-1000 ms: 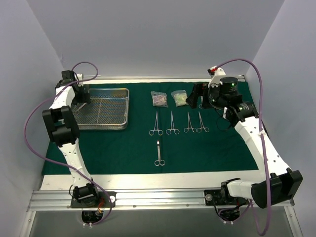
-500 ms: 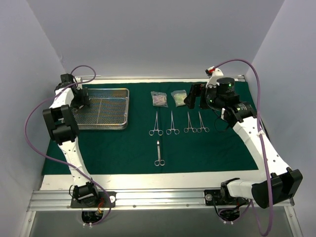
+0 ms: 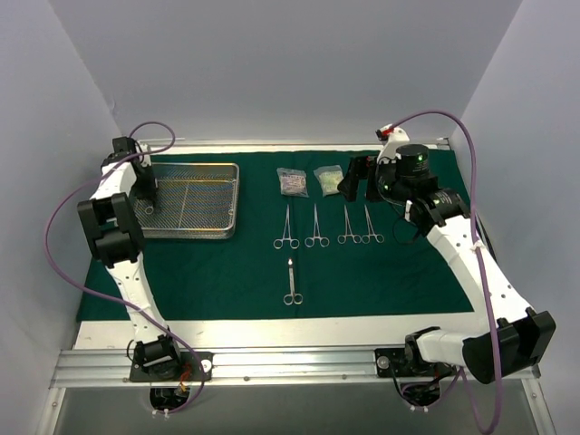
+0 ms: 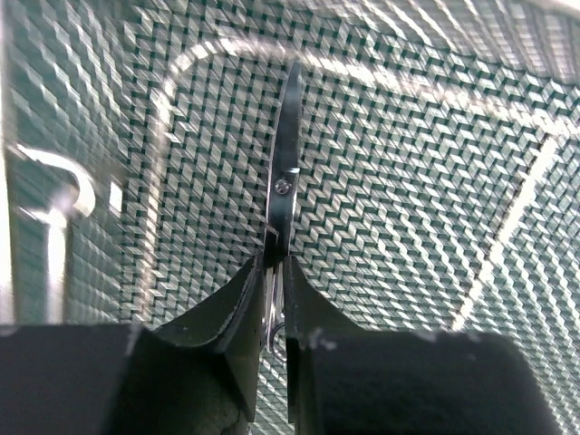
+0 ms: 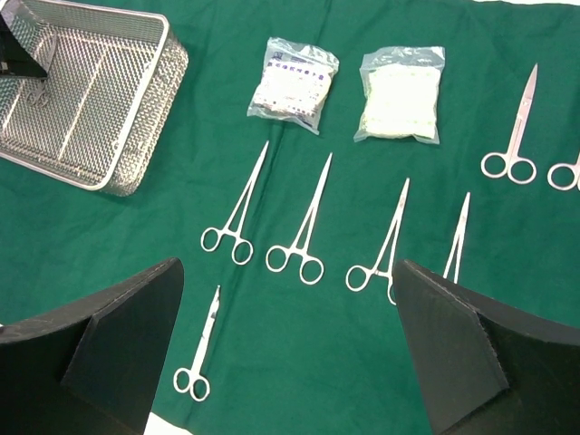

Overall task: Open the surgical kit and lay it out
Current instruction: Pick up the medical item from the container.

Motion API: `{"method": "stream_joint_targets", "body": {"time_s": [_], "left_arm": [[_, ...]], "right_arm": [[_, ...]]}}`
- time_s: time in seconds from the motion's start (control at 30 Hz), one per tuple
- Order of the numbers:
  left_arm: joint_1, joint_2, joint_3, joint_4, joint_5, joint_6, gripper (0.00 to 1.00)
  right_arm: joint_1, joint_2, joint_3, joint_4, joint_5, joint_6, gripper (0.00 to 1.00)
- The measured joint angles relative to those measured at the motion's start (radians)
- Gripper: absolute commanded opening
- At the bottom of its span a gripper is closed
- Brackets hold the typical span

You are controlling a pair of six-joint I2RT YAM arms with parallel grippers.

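Note:
The surgical kit lies unwrapped: the dark green cloth is spread flat, with the silver mesh tray on its left. My left gripper is down inside the tray's left end, shut on a pair of steel scissors whose tip points away from the fingers. Several clamps lie in a row at mid-cloth, and one instrument lies alone nearer the front. Two clear pouches sit behind the row. My right gripper hovers open above the back right, holding nothing.
In the right wrist view the tray is at upper left and more scissors lie on the cloth at far right. White table border runs along the front. Purple cables loop off both arms.
My left gripper has closed on the scissors in the tray after shifting slightly within its left end. The right gripper edged a little to the left, still open.

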Motion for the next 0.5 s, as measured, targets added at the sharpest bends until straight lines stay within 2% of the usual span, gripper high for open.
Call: {"method": "stream_joint_targets", "body": {"time_s": [0.2,0.5], "left_arm": [[-0.040,-0.034,-0.029,-0.051,-0.023,-0.043,0.18],[-0.098,-0.042,-0.032,-0.118,-0.101,-0.089,0.21]], "right_arm": [[0.000,-0.014,-0.021,0.002,0.008,-0.002,0.95],[0.000,-0.051,-0.046,0.005,0.008,-0.002,0.95]]}}
